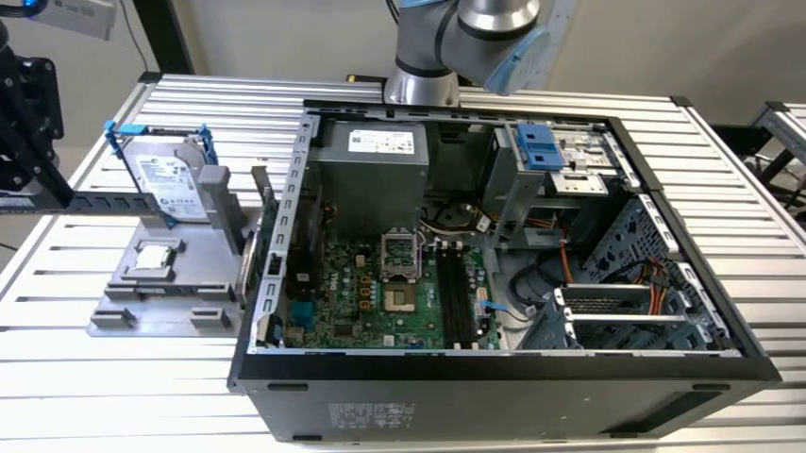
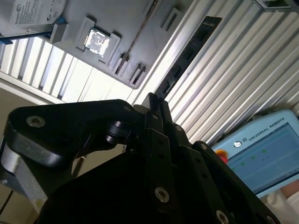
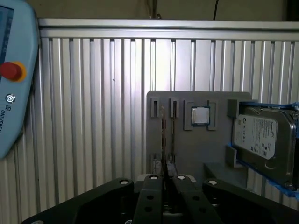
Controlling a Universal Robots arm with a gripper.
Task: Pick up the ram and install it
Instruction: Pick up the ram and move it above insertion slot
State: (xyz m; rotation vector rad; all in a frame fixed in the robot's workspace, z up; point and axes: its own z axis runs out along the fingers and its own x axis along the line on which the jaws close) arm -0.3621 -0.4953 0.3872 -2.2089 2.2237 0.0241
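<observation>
We saw the tool (image 3: 164,176) pressed together over a ribbed metal table (image 3: 93,116); the ram (image 3: 162,135), edge-on in its grip above a grey holder (image 3: 196,149), was a faint thin line.

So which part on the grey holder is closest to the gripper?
The thin memory stick standing on edge, directly ahead of the gripper; the chip and hard drive sit aside.

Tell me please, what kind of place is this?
Probably a robotics lab or test cell: a robot arm, an open PC case on a slatted metal table, and a teach pendant.
</observation>
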